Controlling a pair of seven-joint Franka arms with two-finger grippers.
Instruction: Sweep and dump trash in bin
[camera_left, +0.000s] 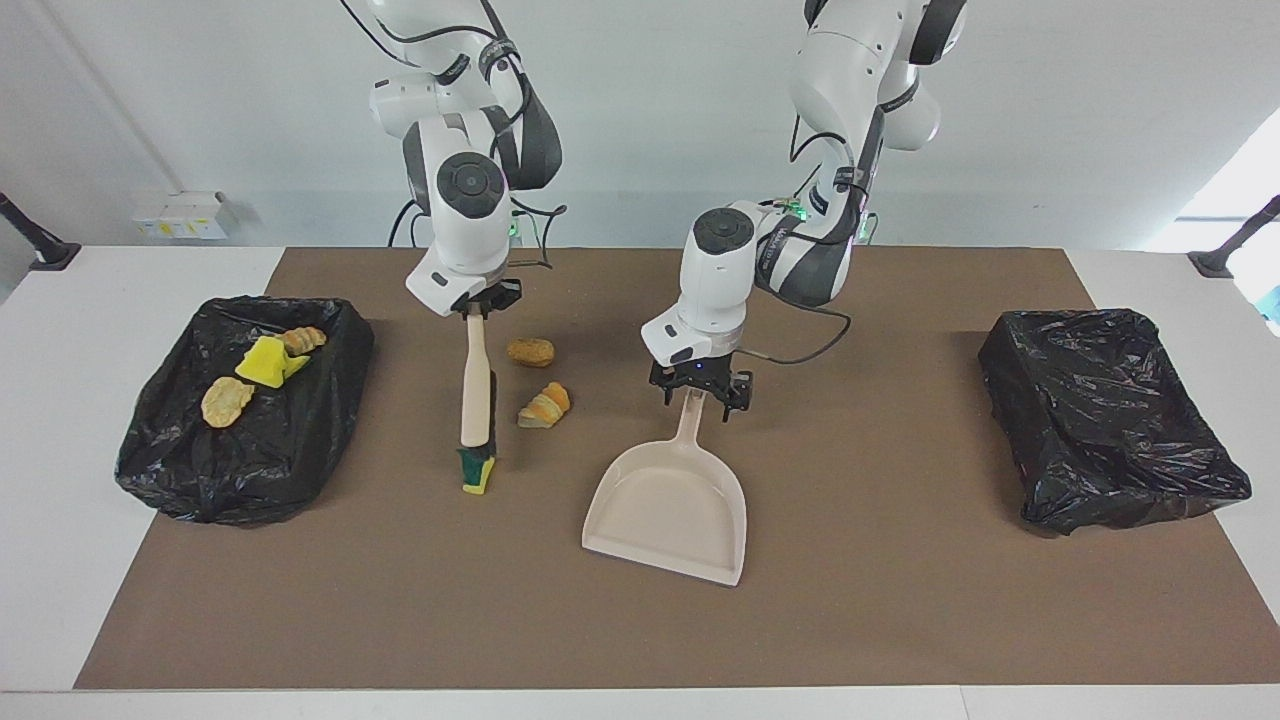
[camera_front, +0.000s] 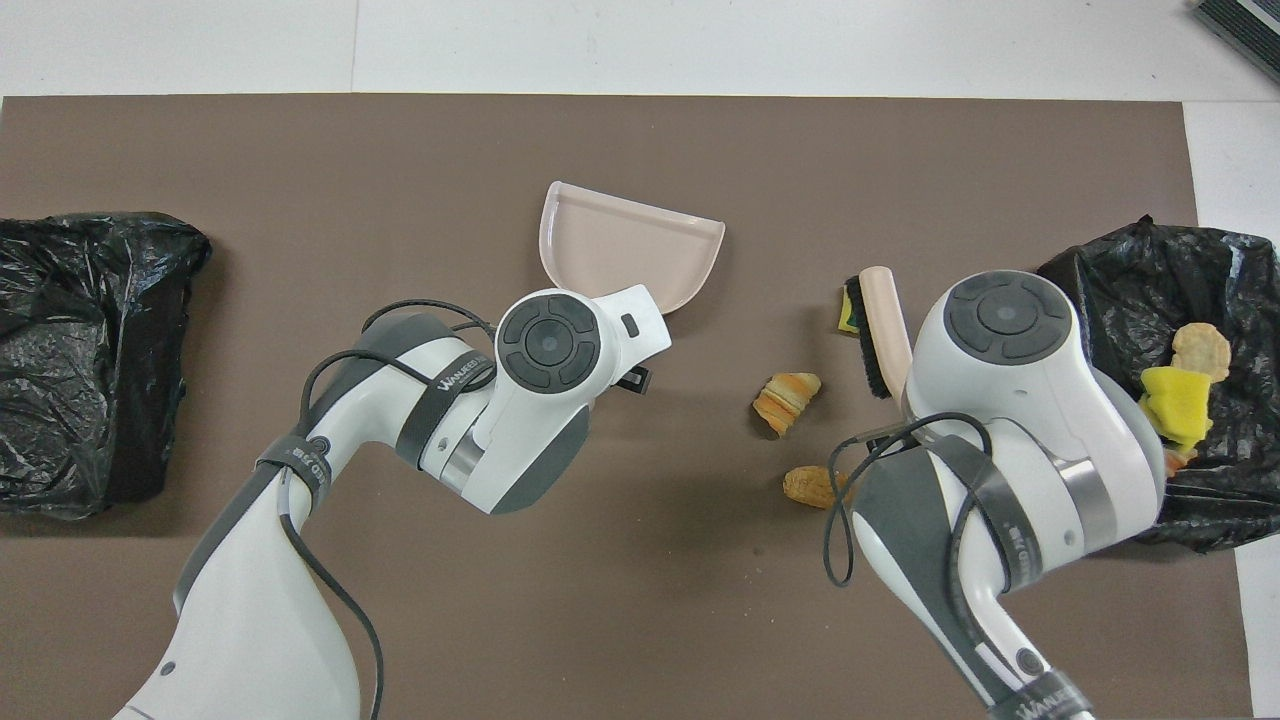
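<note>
Inspection, hazards first. The black bag-lined bin (camera_left: 250, 470), toward the right arm's end from the beige plastic dustpan (camera_left: 665, 510), holds three foam scraps (camera_left: 228, 400). A second bagged bin (camera_left: 1100, 410) sits toward the left arm's end from the pan.

The pan lies flat on the brown worktop (camera_left: 900, 600), its mouth turned away from the robots. The left pincer (camera_left: 700, 392) sits at the handle, but you cannot tell whether it grips it. If it does not, any push from the brush will shove the pan aside.

The right pincer (camera_left: 478, 300) is clamped on the beige-handled brush (camera_left: 476, 385), whose bristles hang above the green-and-yellow sponge scrap (camera_left: 478, 475).

Between brush and pan lie an orange-striped foam chunk (camera_left: 545, 407) and a tan chunk (camera_left: 530, 351), both nearer to the robots than the pan's mouth. In my judgement, a sideways sweep would drive them into the pan's side wall or past its handle. Being light, they may also roll clear of the bristles.
</note>
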